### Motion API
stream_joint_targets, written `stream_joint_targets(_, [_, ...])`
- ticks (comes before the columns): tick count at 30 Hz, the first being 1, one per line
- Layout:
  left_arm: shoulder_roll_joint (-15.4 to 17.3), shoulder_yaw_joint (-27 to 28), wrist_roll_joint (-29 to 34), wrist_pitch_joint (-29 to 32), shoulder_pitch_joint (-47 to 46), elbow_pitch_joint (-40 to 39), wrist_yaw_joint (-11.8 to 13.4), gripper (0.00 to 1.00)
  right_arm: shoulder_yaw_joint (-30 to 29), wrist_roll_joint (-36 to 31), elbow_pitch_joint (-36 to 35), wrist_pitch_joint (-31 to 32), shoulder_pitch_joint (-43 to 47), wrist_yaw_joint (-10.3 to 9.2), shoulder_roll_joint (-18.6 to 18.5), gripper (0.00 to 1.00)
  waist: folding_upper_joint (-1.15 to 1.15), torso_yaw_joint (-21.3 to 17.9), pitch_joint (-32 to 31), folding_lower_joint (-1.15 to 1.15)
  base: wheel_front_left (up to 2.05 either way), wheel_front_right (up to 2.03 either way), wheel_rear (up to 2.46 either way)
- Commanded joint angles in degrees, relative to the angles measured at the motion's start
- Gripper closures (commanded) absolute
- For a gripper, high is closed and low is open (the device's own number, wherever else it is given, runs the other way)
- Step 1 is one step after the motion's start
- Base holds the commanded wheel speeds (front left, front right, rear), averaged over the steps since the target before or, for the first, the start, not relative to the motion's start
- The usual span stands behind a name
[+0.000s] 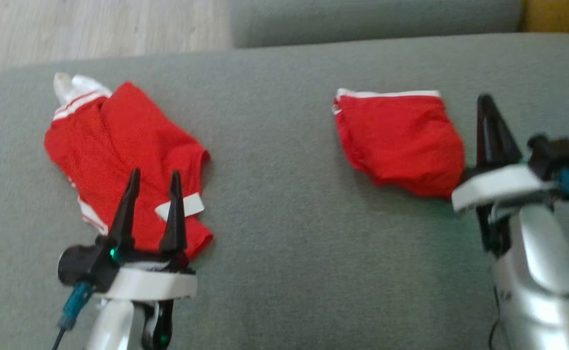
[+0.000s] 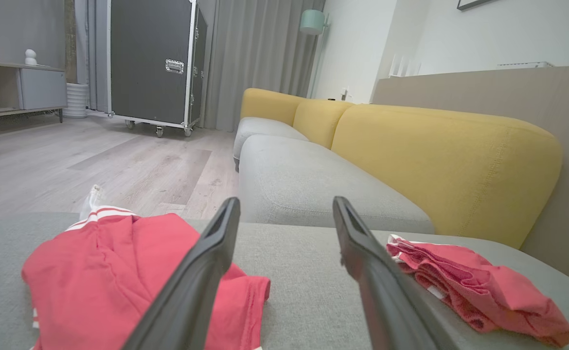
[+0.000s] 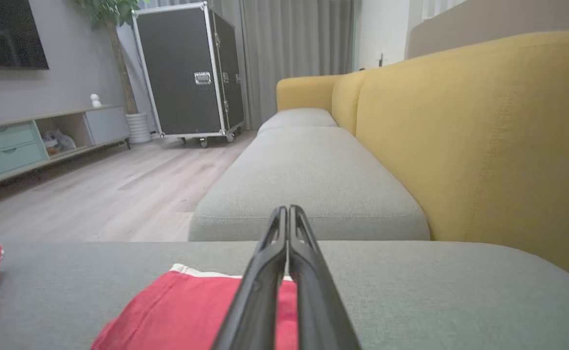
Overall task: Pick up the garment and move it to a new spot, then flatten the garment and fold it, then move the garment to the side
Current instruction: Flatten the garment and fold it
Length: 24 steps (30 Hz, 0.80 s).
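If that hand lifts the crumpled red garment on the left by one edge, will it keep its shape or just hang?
Probably it would hang limp: the crumpled red garment lies in soft folds and creases, not flat. It looks thin, so it is likely light for its size. On the grey cushion, fabric on fabric, it may drag and bunch rather than slide.

Red on grey from my screens
I see the crumpled garment (image 1: pixel 119 160) and the folded garment (image 1: pixel 401 141) both red with white striped trim; the cushion (image 1: pixel 275 194) is grey-green, the backrest (image 2: pixel 450 160) mustard yellow, the floor (image 2: pixel 95 165) pale wood.
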Motion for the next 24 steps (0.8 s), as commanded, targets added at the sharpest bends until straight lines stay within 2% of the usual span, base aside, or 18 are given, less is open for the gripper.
stream_joint_targets(1, [0.2,1.1,0.2,-0.5,-3.0,-2.0,-0.2,0.0,0.4,-0.8,-0.2,0.3,-3.8,-0.05,0.1,1.0,0.0,3.2,3.5,-0.01,0.0,0.0,0.0])
stream_joint_targets(10, [0.0,-2.1,-1.0,-0.5,-7.3,-0.9,-0.6,0.0,-11.2,-9.8,18.8,3.3,-15.3,-0.05,0.1,1.0,0.0,9.0,8.5,-0.01,0.0,0.0,0.0])
stream_joint_targets(17, [-0.1,-2.4,-1.5,-0.5,-8.3,-0.3,-0.7,0.0,-17.4,-15.2,30.6,1.8,-17.9,-0.05,0.1,1.0,0.0,10.3,9.0,-0.01,0.0,0.0,0.0])
stream_joint_targets(20, [-0.1,-2.2,-1.5,-0.5,-8.4,-0.1,-0.7,0.0,-16.5,-14.5,33.4,-0.3,-19.9,-0.05,0.1,1.0,0.0,10.2,8.6,-0.01,0.0,0.0,0.0])
stream_joint_targets(24, [-0.1,-1.9,-1.5,-0.5,-8.3,0.4,-0.8,0.0,-7.7,-8.6,35.4,-1.5,-22.6,-0.05,0.1,1.0,0.0,10.0,7.7,-0.01,0.0,0.0,0.0])
